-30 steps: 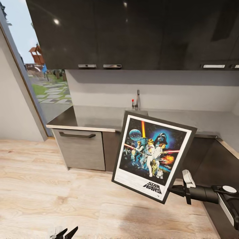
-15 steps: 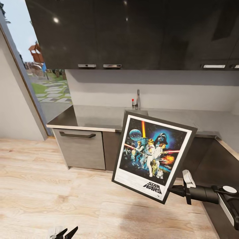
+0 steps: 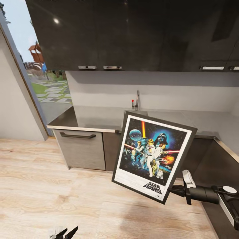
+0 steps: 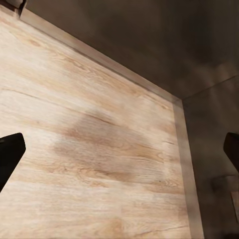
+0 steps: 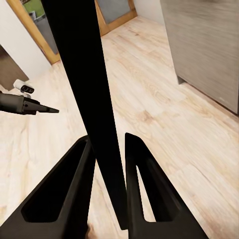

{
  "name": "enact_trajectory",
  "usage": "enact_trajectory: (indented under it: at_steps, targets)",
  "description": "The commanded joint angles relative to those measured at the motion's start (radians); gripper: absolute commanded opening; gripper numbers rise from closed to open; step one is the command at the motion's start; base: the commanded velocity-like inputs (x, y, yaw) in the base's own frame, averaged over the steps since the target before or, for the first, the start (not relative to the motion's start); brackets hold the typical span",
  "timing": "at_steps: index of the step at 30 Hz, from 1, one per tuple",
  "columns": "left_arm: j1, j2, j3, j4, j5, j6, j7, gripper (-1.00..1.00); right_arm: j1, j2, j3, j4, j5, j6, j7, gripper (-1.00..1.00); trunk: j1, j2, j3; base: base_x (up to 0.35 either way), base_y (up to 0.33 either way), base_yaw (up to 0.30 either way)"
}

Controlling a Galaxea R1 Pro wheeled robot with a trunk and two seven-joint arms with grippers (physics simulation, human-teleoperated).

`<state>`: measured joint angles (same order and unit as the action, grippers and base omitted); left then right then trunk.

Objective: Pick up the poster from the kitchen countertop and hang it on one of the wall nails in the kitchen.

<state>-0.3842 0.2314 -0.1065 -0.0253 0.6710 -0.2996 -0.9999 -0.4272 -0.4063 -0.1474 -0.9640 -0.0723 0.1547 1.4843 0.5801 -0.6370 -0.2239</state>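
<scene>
The right hand [image 3: 172, 190] pinches the poster [image 3: 153, 156] by its lower right corner, both fingers [image 5: 74, 189] pressed against the black frame's edge, as the right wrist view shows with the frame running edge-on between them. The poster hangs in the air, tilted clockwise, its picture facing the robot, in front of the kitchen bench [image 3: 99, 118] and clear of it, above the wood floor [image 3: 49, 186].

Judged from its straight edges and unbent face, the framed poster is a stiff, flat board, probably light but awkward: held at one corner, its whole span acts as a lever on the grip, and the smooth black frame could swivel or slide between the fingers if swung quickly. A hold nearer the middle of a side edge would steady it better; the top edge is best left free, since that is likely where it must catch a nail.

The left hand [image 3: 63, 232] sits low at the near left, its fingers spread with nothing between them, pointed at the floor. Beyond the poster, the tap [image 3: 136, 99] stands at the far side of the bench beneath dark upper cabinets [image 3: 132, 33]. No wall nail can be made out.
</scene>
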Motion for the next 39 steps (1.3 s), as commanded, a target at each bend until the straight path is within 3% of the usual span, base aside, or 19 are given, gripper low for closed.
enact_trajectory:
  at_steps: [1, 34, 39]
  targets:
    - [-0.001, 0.0, -0.008, 0.001, 0.007, -0.006, -0.002, 1.0, -0.001, 0.0, 0.0, 0.0, -0.003, 0.013, 0.004, -1.0, -0.004, 0.006, 0.002, 0.0, 0.0, 0.0]
    - [-0.001, 0.0, -0.008, 0.001, 0.007, -0.006, -0.002, 1.0, -0.001, 0.0, -0.001, 0.001, -0.003, 0.013, 0.004, -1.0, -0.13, 0.237, 0.105, 0.0, 0.0, 0.0]
    - [-0.001, 0.0, -0.008, 0.001, 0.007, -0.006, -0.002, 1.0, -0.001, 0.0, -0.001, 0.001, -0.003, 0.013, 0.004, -1.0, -0.13, 0.237, 0.105, 0.0, 0.0, 0.0]
